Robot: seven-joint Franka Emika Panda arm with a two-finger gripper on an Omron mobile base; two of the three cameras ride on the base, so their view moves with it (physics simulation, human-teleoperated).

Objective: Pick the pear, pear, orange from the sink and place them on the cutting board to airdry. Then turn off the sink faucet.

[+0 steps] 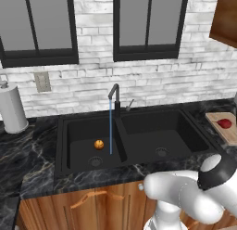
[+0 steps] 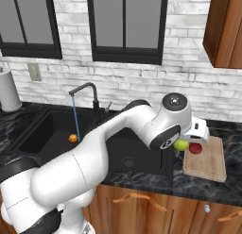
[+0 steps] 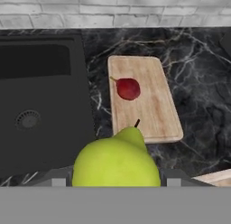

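Paper towel roll (image 1: 12, 108) upright on the dark marble counter (image 1: 28, 155), far left, well clear of the sink (image 1: 62, 145). Outlet (image 1: 42, 81) on the brick wall above it.

Sink, left basin: the orange (image 1: 99, 144) sits on the floor just up from the drain (image 1: 95, 161), near the water stream (image 1: 110, 127) but apart from it. Same orange in the right base view (image 2: 73, 138), again just beside the stream. Faucet (image 1: 114, 98) stands behind the divider between basins, spout over the left basin, water running. Thin lever (image 1: 130, 104) angled out at its base.

Right basin: I see its drain (image 1: 161, 152) and bare black floor around it; same in the hand view, drain (image 3: 28, 119) only.

Cutting board (image 3: 160, 114) lies flat on the counter right of the sink, near its edge but not touching. On it: the dark red pear (image 3: 128, 88), lying on its side toward the far half of the board, stem pointing toward the sink. Left base view shows that pear (image 1: 225, 123) too.

My gripper (image 2: 185, 144) is clamped on the yellow-green pear (image 3: 116, 162), stem toward the back wall, hanging above the counter strip between sink and board near the board's front corner. From the right base view the green pear (image 2: 180, 145) sits just left of the red one (image 2: 195, 148), off the board surface.
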